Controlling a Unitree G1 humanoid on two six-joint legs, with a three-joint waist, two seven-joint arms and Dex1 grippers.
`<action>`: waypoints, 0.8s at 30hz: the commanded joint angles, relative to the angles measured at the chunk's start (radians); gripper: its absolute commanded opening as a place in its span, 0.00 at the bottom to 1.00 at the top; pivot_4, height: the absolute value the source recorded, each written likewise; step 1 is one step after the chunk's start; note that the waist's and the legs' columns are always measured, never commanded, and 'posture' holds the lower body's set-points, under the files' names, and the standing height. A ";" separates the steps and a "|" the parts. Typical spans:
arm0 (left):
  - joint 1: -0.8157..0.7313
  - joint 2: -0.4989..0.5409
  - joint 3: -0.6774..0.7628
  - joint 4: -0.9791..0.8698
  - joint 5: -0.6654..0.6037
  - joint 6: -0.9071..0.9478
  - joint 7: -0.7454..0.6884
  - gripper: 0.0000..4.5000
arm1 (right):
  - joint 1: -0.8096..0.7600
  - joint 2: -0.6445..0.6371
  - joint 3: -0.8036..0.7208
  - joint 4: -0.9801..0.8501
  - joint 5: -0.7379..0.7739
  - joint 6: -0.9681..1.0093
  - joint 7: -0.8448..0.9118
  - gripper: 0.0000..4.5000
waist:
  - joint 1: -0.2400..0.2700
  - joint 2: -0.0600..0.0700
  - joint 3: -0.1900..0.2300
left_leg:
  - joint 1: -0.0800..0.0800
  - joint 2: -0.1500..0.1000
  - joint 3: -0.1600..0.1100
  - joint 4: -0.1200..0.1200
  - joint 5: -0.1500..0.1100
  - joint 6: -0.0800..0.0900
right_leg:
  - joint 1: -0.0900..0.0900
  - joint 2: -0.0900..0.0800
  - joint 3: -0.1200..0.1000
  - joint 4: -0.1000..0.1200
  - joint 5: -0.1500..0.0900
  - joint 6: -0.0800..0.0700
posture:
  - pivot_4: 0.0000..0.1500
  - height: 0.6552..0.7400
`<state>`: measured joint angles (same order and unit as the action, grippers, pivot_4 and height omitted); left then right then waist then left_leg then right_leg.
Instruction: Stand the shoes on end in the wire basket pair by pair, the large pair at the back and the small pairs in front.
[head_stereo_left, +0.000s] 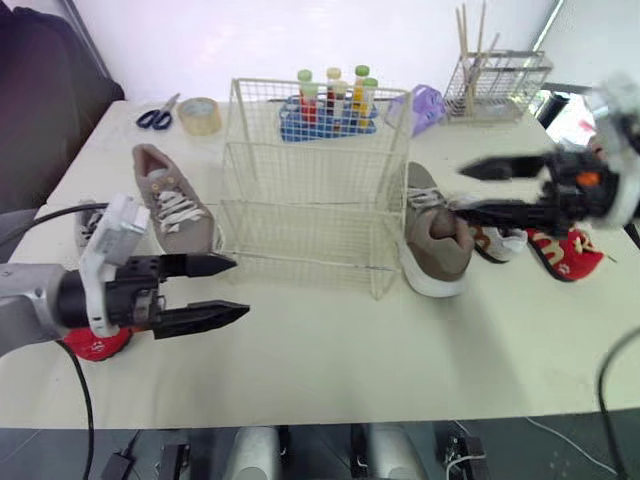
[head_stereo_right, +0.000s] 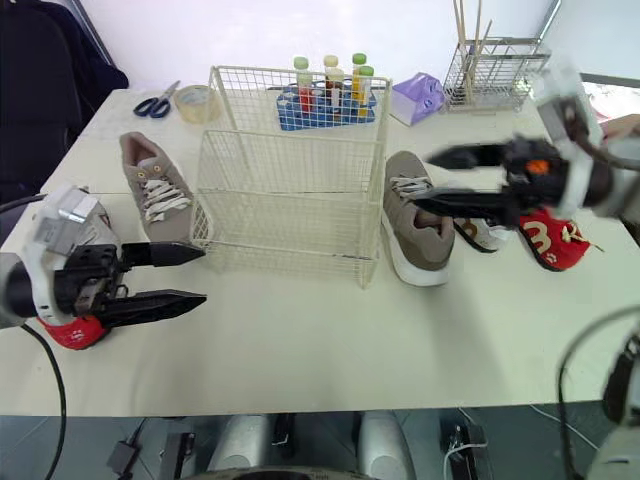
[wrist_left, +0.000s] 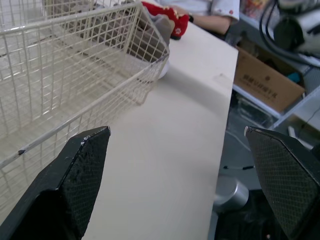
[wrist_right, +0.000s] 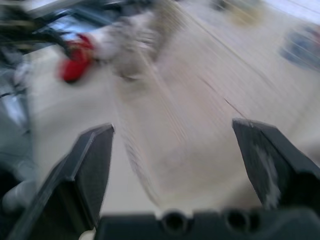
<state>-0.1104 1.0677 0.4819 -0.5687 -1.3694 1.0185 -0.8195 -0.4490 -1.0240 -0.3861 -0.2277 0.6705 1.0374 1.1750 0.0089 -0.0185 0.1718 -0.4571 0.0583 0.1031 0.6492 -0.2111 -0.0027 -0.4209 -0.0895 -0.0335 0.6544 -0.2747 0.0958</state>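
Plainly, the wire basket (head_stereo_left: 300, 180) sits empty mid-tabletop (head_stereo_left: 350, 340), with the 2 large shoes flat outside it: the left shoe (head_stereo_left: 172, 205) and the right shoe (head_stereo_left: 435, 235), each just beside an end wall. The left hand (head_stereo_left: 240, 288) and the right hand (head_stereo_left: 457, 189) are spread wide, grasping nothing. The right hand hovers over the right shoe, and a careless reach could shove the light basket or knock the small red shoe (head_stereo_left: 565, 255) nearby.

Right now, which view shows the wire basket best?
Right eye view: the whole wire basket, all four walls, empty. Left eye view shows the same. Left wrist view gives one corner and mesh wall. Right wrist view: cannot tell.
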 joint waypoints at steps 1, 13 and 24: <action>0.000 -0.016 -0.029 -0.082 -0.074 -0.011 0.056 1.00 | 0.155 0.128 -0.148 -0.067 -0.036 -0.079 -0.168 0.91 | -0.001 0.001 0.000 | 0.000 0.000 0.000 0.000 0.000 0.000 | 0.000 0.000 0.001 0.000 0.000 0.001 | 1.00 1.00; -0.070 -0.101 -0.202 -0.122 0.044 -0.085 0.165 1.00 | 0.609 0.605 -0.214 -0.556 -0.097 -0.248 -0.659 0.96 | 0.005 0.008 -0.002 | 0.015 0.005 0.001 -0.002 0.000 -0.002 | 0.013 0.007 0.002 -0.004 -0.001 -0.002 | 1.00 1.00; -0.025 -0.141 -0.293 -0.233 0.098 -0.100 0.231 1.00 | 0.554 0.696 0.059 -0.363 -0.292 -0.478 -0.811 0.96 | -0.019 0.007 -0.002 | 0.015 0.006 0.000 -0.003 -0.001 -0.001 | 0.012 0.006 0.004 -0.007 0.000 -0.004 | 1.00 1.00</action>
<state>-0.1347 0.9181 0.1765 -0.7680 -1.2527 0.9288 -0.5982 0.1235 -0.3312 -0.3369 -0.5984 0.4006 0.6097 0.3775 -0.0099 -0.0115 0.1693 -0.4424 0.0639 0.1030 0.6460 -0.2116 -0.0039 -0.4089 -0.0830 -0.0298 0.6470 -0.2745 0.0917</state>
